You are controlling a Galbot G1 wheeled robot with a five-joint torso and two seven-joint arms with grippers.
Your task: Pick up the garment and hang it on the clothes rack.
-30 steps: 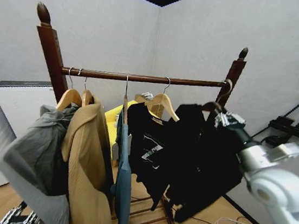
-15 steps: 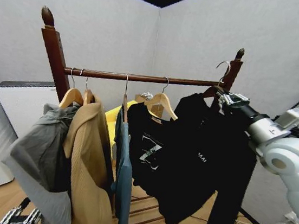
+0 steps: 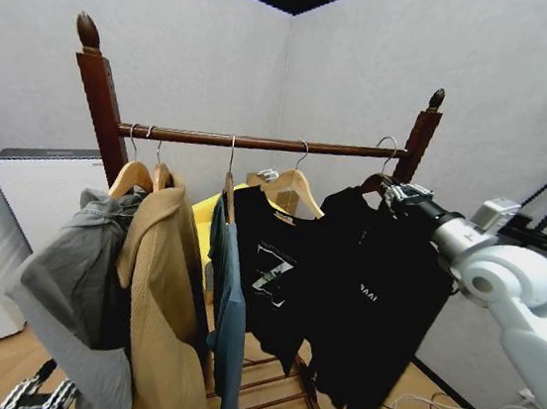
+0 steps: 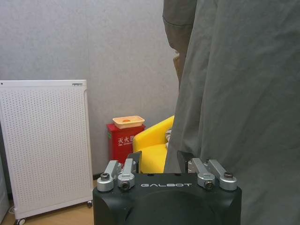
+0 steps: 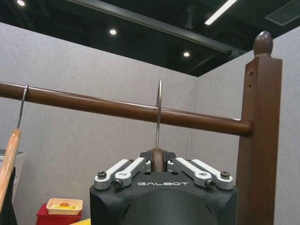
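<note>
Head view: since the earlier frame the black long-sleeved top (image 3: pixel 374 297) had been carried in toward the clothes rack (image 3: pixel 261 144), its hanger hook (image 3: pixel 390 144) brought across at about the same height to the rod's right end. The right gripper (image 3: pixel 402 193) was seen pinching the wooden hanger's neck (image 3: pixel 374 182); the top hung below, beside the "Z" shirt (image 3: pixel 268 264).

Left wrist view: the left gripper (image 4: pixel 159 159) was parked low by a grey garment (image 4: pixel 243 93), jaws spread, empty.

Right wrist view: the hook (image 5: pixel 158 115) was seen edge-on, upright, in front of the rod (image 5: pixel 122 108); whether seated was unclear.
</note>
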